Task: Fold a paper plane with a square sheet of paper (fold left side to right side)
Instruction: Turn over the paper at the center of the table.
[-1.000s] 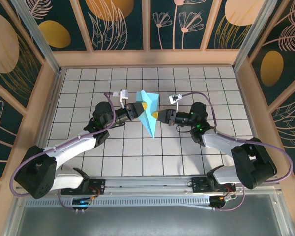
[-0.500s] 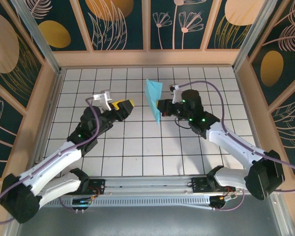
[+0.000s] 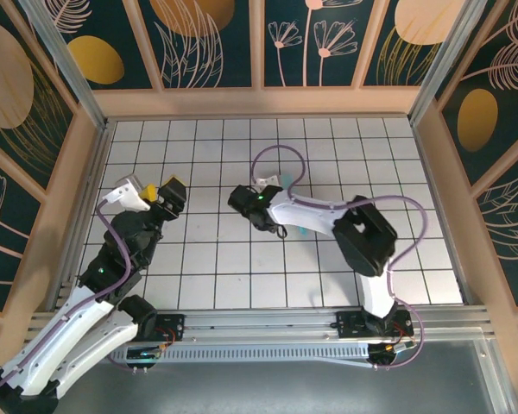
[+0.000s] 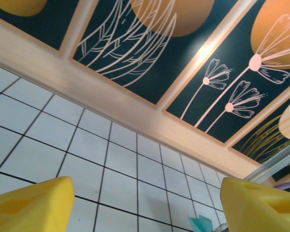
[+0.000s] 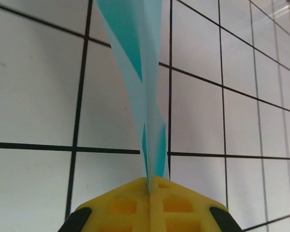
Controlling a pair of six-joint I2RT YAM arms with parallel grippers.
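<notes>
The turquoise paper plane (image 5: 140, 58) is a slim folded dart, pinched at its near end between the yellow pads (image 5: 121, 205) of my right gripper (image 5: 150, 186), which is shut on it. It stretches away over the white grid tiles. From above, the right gripper (image 3: 252, 207) reaches left across the table's middle, and just slivers of the paper plane (image 3: 294, 179) peek out from under the arm. My left gripper (image 3: 155, 193) is drawn back to the left, open and holding nothing. Between its yellow fingers (image 4: 29, 205) a corner of the paper plane (image 4: 201, 223) shows low down.
The white grid table (image 3: 198, 276) is fenced by wooden walls (image 3: 259, 102) with dark floral panels. The right arm's elbow (image 3: 363, 233) and its looping cable (image 3: 276, 159) lie over the middle. A metal rail (image 3: 259, 323) runs along the near edge.
The left gripper opened, let go of the paper and drew back to the left. The right arm, still shut on the paper, turned it and lowered it near the table's middle.
</notes>
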